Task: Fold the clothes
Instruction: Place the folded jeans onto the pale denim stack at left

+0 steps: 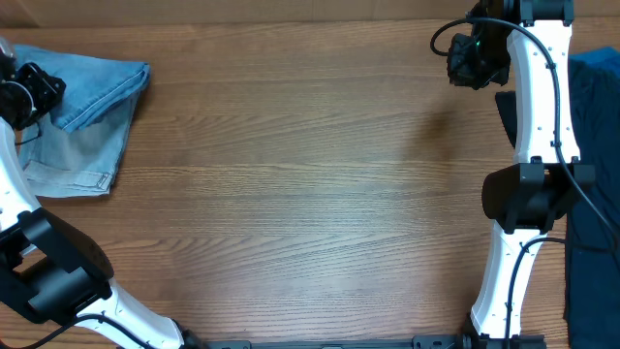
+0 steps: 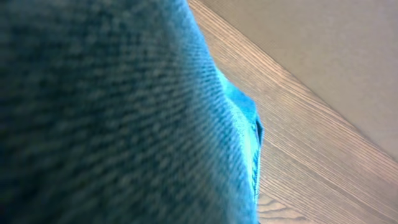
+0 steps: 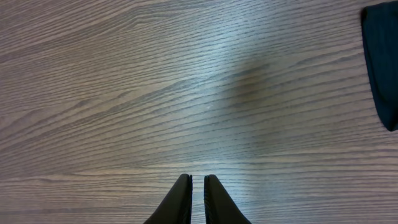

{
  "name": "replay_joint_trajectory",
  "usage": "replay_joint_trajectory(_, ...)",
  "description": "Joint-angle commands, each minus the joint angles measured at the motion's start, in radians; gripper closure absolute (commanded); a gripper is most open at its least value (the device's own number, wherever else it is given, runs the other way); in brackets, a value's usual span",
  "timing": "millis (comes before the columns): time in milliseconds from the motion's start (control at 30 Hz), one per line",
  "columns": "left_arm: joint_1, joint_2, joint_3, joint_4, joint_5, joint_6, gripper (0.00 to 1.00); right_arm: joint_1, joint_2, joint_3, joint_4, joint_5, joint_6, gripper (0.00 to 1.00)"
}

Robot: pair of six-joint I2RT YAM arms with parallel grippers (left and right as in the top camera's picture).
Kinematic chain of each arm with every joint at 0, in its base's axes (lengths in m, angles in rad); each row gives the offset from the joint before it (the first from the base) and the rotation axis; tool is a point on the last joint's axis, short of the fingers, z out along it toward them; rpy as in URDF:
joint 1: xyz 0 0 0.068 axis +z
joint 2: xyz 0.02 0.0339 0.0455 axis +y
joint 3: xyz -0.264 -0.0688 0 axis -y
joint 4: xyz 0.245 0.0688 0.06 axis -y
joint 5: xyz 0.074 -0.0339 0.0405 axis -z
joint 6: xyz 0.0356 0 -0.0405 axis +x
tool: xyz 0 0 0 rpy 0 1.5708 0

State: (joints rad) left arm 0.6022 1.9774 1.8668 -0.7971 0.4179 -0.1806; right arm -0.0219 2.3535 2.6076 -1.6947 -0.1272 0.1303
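Folded light-blue jeans (image 1: 97, 87) are being held at the tabletop's (image 1: 291, 194) far-left corner by the closed left end effector (image 1: 39, 92), so the fold is being risked by any snagged withdrawal; the right end effector (image 3: 198, 186) is being held closed, empty, near the dark garment (image 1: 601, 145)

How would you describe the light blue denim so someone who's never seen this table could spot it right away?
On the wooden table, look to the far left corner as seen from above. The light-blue denim lies there in a folded heap, a paler layer with a stitched hem showing beneath it. It is the only pale cloth: the dark navy garment lies at the right edge.
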Motion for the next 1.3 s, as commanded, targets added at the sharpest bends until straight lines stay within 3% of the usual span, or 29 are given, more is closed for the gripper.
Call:
replay_joint_trajectory(0, 0.024, -0.021, 0.013, 0.016, -0.007, -0.026, 0.96, -0.003, -0.025, 0.012, 0.002, -0.009, 0.001, 0.89)
replay_joint_trajectory(567, 0.054, -0.022, 0.013, 0.013, -0.01, -0.059, 0.96, -0.003, -0.025, 0.012, 0.045, -0.009, 0.001, 0.84)
replay_joint_trajectory(967, 0.067, -0.022, 0.013, -0.167, -0.201, -0.166, 0.96, -0.003, -0.025, 0.012, 0.047, -0.009, 0.001, 0.79)
replay_joint_trajectory(1000, 0.067, -0.022, 0.013, -0.186, -0.226, -0.174, 0.9, -0.003, -0.025, 0.012, 0.047, -0.009, 0.001, 0.78)
replay_joint_trajectory(1067, 0.067, -0.023, 0.014, -0.217, -0.238, -0.175, 0.61, -0.003, -0.025, 0.012, 0.047, -0.009, 0.001, 0.76)
replay_joint_trajectory(1100, 0.067, -0.026, 0.016, -0.237, -0.233, -0.175, 0.44, -0.003, -0.025, 0.012, 0.047, -0.009, 0.001, 0.75)
replay_joint_trajectory(1133, 0.067, -0.032, 0.021, -0.267, -0.233, -0.18, 0.14, -0.003, -0.025, 0.012, 0.047, -0.009, 0.001, 0.73)
replay_joint_trajectory(1167, 0.067, -0.037, 0.036, -0.298, -0.232, -0.183, 0.0, -0.003, -0.025, 0.012, 0.047, -0.009, 0.001, 0.73)
replay_joint_trajectory(1267, 0.067, -0.052, 0.112, -0.381, -0.243, -0.178, 0.0, -0.003, -0.025, 0.012, 0.047, -0.009, 0.001, 0.72)
